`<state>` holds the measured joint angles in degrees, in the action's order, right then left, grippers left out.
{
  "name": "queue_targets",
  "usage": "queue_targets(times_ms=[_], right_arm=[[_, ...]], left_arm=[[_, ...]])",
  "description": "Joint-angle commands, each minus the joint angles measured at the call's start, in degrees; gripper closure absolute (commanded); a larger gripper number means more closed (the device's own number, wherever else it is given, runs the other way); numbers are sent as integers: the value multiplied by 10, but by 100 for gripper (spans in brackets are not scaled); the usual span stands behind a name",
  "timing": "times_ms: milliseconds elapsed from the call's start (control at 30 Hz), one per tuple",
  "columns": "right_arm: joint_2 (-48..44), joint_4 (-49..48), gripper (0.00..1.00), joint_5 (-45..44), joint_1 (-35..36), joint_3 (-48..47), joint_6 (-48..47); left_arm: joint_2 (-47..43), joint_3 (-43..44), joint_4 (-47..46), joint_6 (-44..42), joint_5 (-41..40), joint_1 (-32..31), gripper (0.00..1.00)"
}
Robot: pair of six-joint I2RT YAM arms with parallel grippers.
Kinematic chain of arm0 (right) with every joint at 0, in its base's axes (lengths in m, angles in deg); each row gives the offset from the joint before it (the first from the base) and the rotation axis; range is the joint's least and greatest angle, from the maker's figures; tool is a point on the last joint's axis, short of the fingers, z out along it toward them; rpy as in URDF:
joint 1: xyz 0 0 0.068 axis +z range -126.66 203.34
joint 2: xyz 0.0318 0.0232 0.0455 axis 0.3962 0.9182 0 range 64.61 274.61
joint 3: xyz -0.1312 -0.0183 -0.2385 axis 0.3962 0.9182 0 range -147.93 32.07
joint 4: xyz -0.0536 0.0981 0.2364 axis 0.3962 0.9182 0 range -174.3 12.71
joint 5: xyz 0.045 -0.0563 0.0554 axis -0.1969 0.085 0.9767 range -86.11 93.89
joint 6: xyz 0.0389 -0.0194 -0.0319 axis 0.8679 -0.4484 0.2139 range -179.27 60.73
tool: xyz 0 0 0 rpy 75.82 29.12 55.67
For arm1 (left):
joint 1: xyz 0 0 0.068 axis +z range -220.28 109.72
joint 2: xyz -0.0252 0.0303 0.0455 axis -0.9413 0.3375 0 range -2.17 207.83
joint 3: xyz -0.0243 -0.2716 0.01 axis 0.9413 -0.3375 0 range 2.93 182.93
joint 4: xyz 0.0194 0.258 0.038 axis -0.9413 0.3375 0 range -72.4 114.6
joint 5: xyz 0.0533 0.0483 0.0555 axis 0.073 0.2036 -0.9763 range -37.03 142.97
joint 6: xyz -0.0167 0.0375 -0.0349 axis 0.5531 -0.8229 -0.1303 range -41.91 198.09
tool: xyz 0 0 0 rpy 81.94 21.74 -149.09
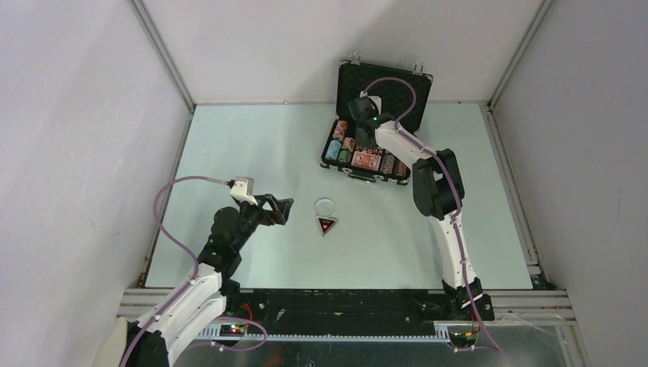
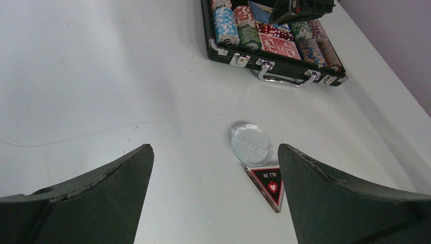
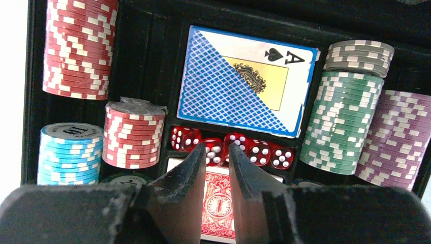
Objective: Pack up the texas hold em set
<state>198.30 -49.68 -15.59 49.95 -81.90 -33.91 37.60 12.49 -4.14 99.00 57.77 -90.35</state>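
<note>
As walls (image 1: 69,115) hem the table (image 1: 252,153), left pincer (image 2: 214,152) gapes, right pincer (image 3: 217,150) barely, both empty.

My left gripper (image 1: 281,208) hovers low, well short of the briefcase (image 1: 353,80), jaws spread wide (elbow tucked back), while my right arm (image 1: 447,206) stretches over it, right gripper (image 3: 217,146) pointing down inside, fingers barely parted.

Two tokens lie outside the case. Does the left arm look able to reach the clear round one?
Probably yes: the left gripper is open, facing the clear round token, nothing standing between them.
</note>
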Motion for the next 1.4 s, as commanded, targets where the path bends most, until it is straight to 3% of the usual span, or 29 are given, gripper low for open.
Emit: queue_targets(times_ms=[0, 1133, 1200, 1367], right_arm=[[-26, -6, 74, -4, 2, -21, 7], [-10, -38, 84, 58, -22, 21, 39], [-19, -34, 82, 60, -21, 12, 35], [-63, -18, 65, 60, -18, -2, 19]], left_arm=[[1, 26, -15, -14, 8, 1, 0], [10, 28, -17, -15, 13, 1, 2], [11, 28, -17, -14, 13, 1, 2], [9, 27, -12, -9, 4, 1, 2]])
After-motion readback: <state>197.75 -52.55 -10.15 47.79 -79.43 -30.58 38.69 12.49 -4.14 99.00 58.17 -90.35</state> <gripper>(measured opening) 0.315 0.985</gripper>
